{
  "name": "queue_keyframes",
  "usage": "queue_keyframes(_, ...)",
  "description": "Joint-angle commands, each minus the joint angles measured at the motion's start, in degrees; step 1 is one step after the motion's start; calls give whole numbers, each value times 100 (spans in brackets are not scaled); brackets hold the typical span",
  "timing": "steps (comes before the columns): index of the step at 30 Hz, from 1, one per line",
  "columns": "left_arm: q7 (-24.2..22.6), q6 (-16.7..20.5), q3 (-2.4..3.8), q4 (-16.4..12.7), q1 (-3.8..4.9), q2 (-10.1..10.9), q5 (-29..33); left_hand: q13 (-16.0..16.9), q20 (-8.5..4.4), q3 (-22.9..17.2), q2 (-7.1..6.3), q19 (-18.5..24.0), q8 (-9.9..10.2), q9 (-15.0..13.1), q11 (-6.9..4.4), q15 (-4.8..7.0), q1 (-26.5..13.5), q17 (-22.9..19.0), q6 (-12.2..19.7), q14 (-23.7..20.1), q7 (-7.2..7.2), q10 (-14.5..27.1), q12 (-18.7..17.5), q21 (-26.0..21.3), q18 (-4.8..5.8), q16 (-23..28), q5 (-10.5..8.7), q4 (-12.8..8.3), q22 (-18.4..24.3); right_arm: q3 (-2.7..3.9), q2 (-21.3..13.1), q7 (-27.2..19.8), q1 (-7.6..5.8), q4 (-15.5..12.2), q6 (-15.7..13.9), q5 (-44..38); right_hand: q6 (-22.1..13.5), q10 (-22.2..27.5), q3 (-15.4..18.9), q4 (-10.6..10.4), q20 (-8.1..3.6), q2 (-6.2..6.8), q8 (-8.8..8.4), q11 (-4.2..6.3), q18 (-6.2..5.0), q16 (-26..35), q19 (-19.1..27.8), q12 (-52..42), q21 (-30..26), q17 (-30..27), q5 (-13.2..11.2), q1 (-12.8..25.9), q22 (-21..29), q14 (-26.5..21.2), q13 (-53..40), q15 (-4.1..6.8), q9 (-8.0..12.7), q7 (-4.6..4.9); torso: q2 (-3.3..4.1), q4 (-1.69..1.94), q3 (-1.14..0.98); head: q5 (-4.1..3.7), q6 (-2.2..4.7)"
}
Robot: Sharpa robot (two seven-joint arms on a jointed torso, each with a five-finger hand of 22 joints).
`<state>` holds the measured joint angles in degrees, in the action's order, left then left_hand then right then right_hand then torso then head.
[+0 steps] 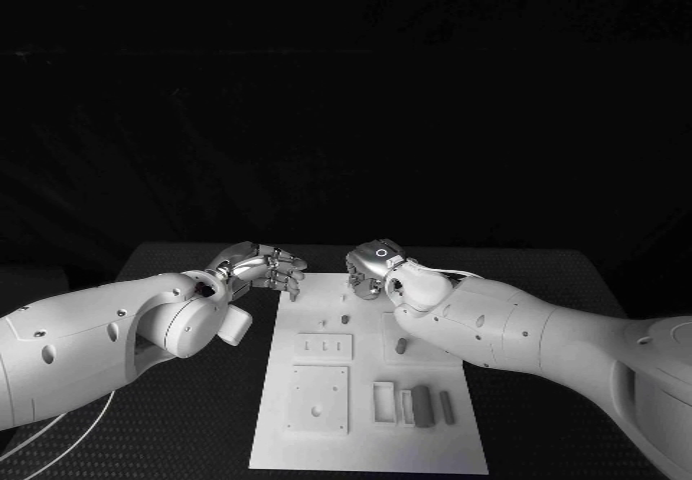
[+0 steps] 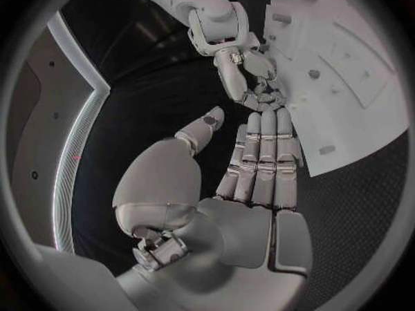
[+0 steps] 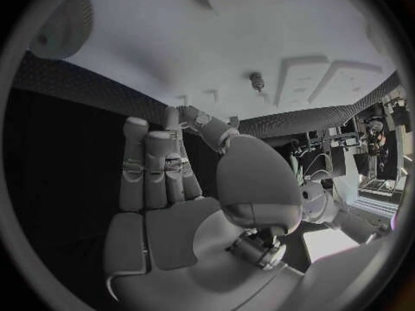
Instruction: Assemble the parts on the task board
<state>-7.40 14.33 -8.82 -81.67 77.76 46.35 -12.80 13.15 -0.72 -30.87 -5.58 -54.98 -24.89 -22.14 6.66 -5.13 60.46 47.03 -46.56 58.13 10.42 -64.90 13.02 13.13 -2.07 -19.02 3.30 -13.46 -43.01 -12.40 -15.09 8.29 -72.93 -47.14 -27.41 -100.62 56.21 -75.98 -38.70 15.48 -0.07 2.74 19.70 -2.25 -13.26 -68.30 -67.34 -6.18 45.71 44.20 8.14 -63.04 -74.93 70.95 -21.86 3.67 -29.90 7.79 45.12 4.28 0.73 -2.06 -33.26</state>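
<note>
The white task board (image 1: 368, 450) lies in the middle of the table, also seen in the wrist views (image 2: 346, 69) (image 3: 216, 41). Two grey parts (image 1: 421, 406) and a white frame piece (image 1: 384, 400) lie on its near right. A short peg (image 1: 346, 318) stands further back. My left hand (image 1: 263, 270) (image 2: 251, 180) hovers at the board's far left corner, fingers straight and together, thumb apart, holding nothing. My right hand (image 1: 375, 268) (image 3: 173, 180) hangs over the far edge, thumb tip close to the fingertips. I cannot make out anything between them.
A slotted plate (image 1: 325, 345) and a square plate with holes (image 1: 317, 398) sit on the board's left half. A second peg (image 1: 401, 345) stands under my right forearm. Black table (image 1: 188, 440) flanks the board on both sides. The two hands are a short gap apart.
</note>
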Motion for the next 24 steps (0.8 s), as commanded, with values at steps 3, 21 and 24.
queue_keyframes(3, -44, -73, 5, -11, 25, -37, -5, 8, 17, -5, 4, 38, 29, -10, -9, -6, 39, 8, 36, -28, 14, 42, -23, -30, -29, 29, -28, -5, -10, -3, 72, 53, -8, 117, 89, -83, 218, -46, -29, 0, -42, -10, 65, 0, -174, -29, -11, 27, 37, 2, 35, -36, -134, -3, -7, 39, -146, -140, 5, 5, 3, 13, 17)
queue_keyframes(21, -34, -57, 5, -52, 113, -39, -13, 18, 17, -1, 0, 38, 31, -12, -8, -6, 37, 18, 36, -26, 14, 44, -25, -34, -29, 39, -28, -8, -15, -14, 151, 86, -4, 162, 93, -65, 211, -40, -36, 1, -42, -6, 55, -3, -174, -30, 1, 42, 40, -2, 35, -30, -131, -13, -15, 36, -146, -137, 6, -8, -5, 103, -35)
queue_keyframes(24, -34, -55, 5, -51, 116, -36, -14, 19, 17, -1, -1, 37, 31, -12, -8, -6, 37, 19, 35, -26, 14, 44, -25, -34, -29, 40, -28, -8, -15, -14, 152, 86, -4, 137, 87, -65, 211, -41, -37, 1, -42, -6, 54, -4, -174, -30, 2, 43, 40, -2, 35, -29, -130, -14, -16, 36, -146, -137, 2, -13, -8, 113, -43)
